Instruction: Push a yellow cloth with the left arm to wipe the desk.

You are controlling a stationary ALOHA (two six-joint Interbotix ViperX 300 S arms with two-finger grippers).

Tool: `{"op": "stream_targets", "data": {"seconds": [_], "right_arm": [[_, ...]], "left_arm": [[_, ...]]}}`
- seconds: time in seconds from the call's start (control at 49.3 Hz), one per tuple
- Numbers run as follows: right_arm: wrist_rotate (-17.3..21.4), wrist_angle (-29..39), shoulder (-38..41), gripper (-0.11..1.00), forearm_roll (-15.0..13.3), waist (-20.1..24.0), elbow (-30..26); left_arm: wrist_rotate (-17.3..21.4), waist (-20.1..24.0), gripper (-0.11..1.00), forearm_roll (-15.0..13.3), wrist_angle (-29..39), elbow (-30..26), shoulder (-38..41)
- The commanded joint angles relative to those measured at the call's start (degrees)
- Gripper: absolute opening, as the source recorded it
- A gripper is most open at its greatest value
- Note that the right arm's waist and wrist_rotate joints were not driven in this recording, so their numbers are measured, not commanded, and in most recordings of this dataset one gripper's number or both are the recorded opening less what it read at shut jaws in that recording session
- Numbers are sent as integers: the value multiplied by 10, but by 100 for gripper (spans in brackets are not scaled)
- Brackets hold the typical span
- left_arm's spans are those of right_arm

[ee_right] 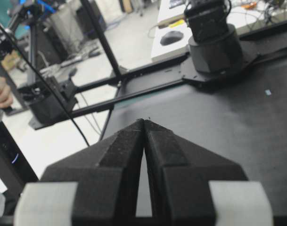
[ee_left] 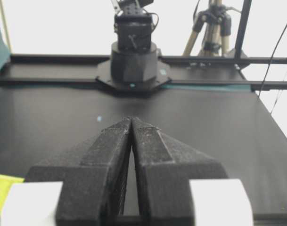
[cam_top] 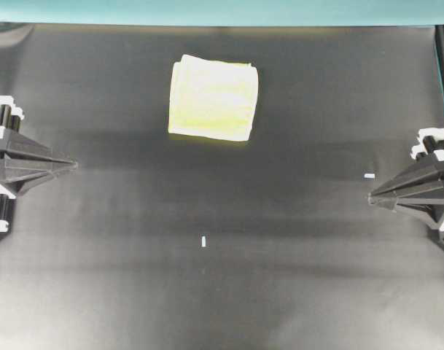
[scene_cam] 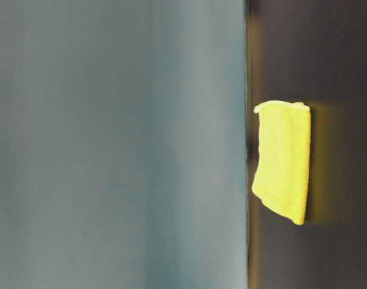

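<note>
The yellow cloth (cam_top: 213, 97) lies folded on the black desk (cam_top: 222, 277), towards the back and a little left of the middle. The table-level view shows the yellow cloth (scene_cam: 283, 159) from the side. A corner of the cloth (ee_left: 3, 189) peeks in at the lower left of the left wrist view. My left gripper (cam_top: 74, 165) hovers at the left edge, well apart from the cloth, shut with nothing in it; in its wrist view the left gripper (ee_left: 132, 119) has its tips together. My right gripper (cam_top: 372, 196) hovers at the right edge, also shut and empty, as the right gripper (ee_right: 144, 121) shows in its own view.
A teal strip (cam_top: 222, 11) runs along the desk's far edge. Small white marks lie on the desk at the front middle (cam_top: 204, 241) and near the right gripper (cam_top: 369, 176). The other arm's base (ee_left: 134, 61) stands across the desk.
</note>
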Motion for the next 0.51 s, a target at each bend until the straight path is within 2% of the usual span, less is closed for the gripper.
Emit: {"op": "stream_targets", "data": {"seconds": [0.0, 0.061, 0.122, 0.183, 0.487], "right_arm": [[0, -4, 5, 3, 1, 0, -4], [0, -3, 8, 1, 1, 1, 0], [0, 1, 12, 0, 1, 1, 2], [-1, 0, 17, 0, 1, 1, 2], [0, 1, 22, 0, 7, 1, 2]], "left_arm": [[-1, 0, 6, 25, 6, -6, 25], [0, 4, 6, 25, 9, -7, 53], [1, 13, 0, 25, 4, -8, 80], [2, 27, 0, 25, -1, -11, 109], [4, 125, 0, 25, -44, -69, 280]]}}
